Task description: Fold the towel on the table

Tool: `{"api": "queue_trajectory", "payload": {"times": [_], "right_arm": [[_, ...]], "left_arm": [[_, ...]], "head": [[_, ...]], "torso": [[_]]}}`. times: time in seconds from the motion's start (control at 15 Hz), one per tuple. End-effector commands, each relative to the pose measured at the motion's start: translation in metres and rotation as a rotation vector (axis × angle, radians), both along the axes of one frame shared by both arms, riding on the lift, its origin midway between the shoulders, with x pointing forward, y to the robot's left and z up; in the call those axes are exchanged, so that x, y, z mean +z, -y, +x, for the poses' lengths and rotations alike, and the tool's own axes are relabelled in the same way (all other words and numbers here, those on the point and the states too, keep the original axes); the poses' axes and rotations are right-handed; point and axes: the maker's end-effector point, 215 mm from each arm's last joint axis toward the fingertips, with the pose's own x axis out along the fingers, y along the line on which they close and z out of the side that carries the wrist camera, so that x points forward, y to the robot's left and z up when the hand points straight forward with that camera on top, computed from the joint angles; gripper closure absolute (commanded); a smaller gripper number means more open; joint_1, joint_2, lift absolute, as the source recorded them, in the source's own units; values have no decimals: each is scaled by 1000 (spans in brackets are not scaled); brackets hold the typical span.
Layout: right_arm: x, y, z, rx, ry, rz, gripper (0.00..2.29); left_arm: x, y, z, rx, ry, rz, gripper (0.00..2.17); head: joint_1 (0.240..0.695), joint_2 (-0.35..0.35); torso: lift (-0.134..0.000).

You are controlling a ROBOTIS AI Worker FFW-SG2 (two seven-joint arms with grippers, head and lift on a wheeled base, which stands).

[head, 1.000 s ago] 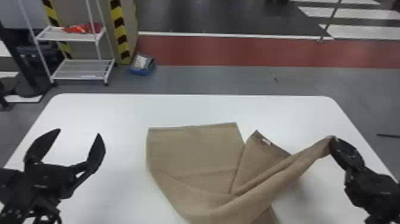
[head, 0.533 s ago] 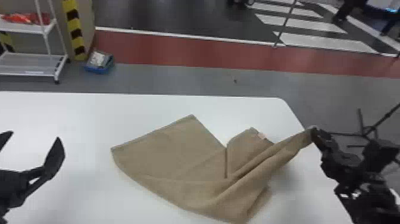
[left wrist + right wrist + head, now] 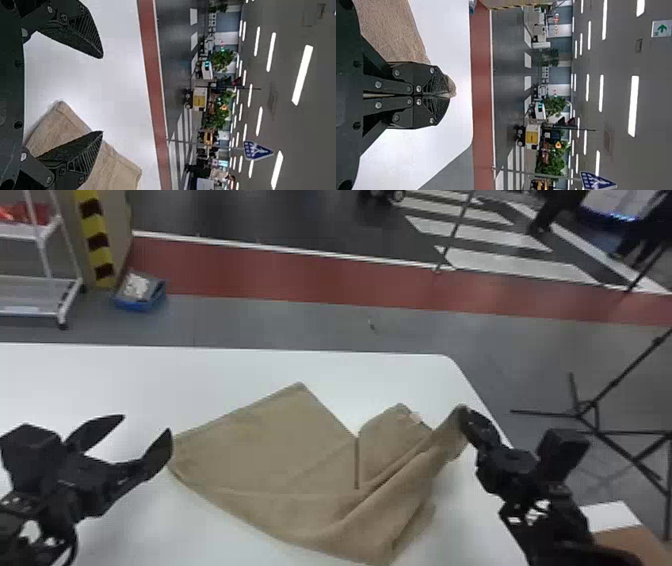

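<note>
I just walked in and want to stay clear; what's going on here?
The robot is working on a tan towel on a table. Its right gripper is shut on one end, holding it raised. Its left gripper hangs open and empty by the towel's left corner. The rest lies unevenly spread, not yet neatly folded.

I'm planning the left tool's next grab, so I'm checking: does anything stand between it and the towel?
Nothing visible does. The left tool is open over the white table, beside the towel's left end. The right tool grips the cloth's opposite end, out of the way.
</note>
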Motion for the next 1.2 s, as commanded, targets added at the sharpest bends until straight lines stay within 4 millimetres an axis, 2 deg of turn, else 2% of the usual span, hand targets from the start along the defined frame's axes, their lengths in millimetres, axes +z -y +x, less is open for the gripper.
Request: {"api": "queue_trajectory", "payload": {"times": [0.0,0.27,0.4,0.53,0.87,0.93,1.13], "right_arm": [[-4,-22,5,39,-11,-22,1298],[-9,-50,10,90,-22,-34,1298],[-11,-62,11,111,-24,-35,1298],[-8,-66,9,120,-16,-38,1298],[-6,-61,5,119,-14,-46,1298],[-6,-61,5,120,-14,-46,1298],[-7,-66,6,129,-14,-45,1298]], "left_arm": [[-11,19,0,-44,-32,-13,265],[-25,52,3,-108,-60,-1,272],[-29,58,5,-112,-68,4,356],[-30,53,6,-98,-69,5,394],[-42,16,6,-42,-88,21,397],[-50,12,3,-38,-117,29,397],[-56,10,1,-42,-131,41,397]], "head": [[695,-306],[695,-304],[695,-303],[695,-299],[695,-273],[695,-267],[695,-253]], "torso": [[-114],[-114],[-114],[-114],[-114],[-114],[-114]]}}
